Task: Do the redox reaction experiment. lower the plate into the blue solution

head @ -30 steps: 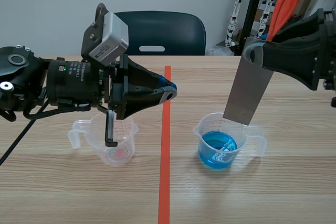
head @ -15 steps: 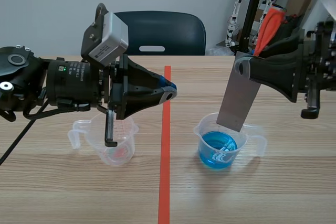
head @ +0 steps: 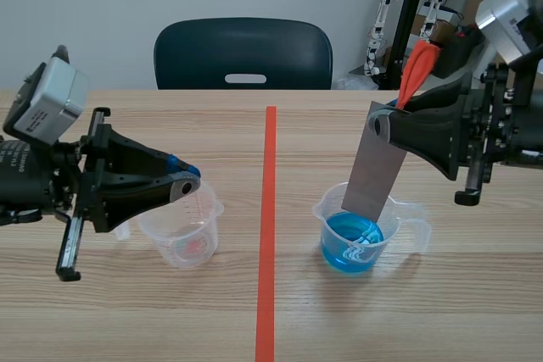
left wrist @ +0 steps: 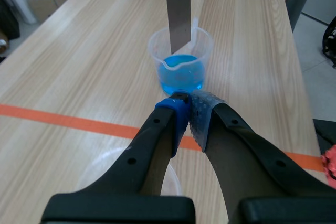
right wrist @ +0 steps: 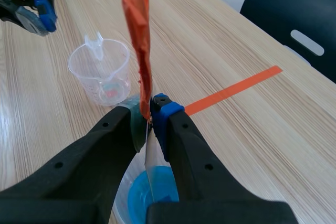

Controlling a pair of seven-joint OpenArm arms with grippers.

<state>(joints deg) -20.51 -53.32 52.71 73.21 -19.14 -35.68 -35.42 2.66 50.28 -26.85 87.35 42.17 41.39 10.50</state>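
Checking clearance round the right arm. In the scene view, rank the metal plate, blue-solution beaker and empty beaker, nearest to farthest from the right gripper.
1. metal plate: clamped in the right gripper, hanging below it.
2. blue-solution beaker: directly under the plate's lower end.
3. empty beaker: on the far side of the orange tape line.

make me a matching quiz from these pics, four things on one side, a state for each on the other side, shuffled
Things
1. grey plate
2. beaker under the plate
3. other beaker
4. left tool

States
A. shut on nothing
B. holds blue liquid
C. nearly empty, pinkish trace at the bottom
D. tilted, clamped in the right tool

Pairs: 1-D, 2-B, 3-C, 4-A
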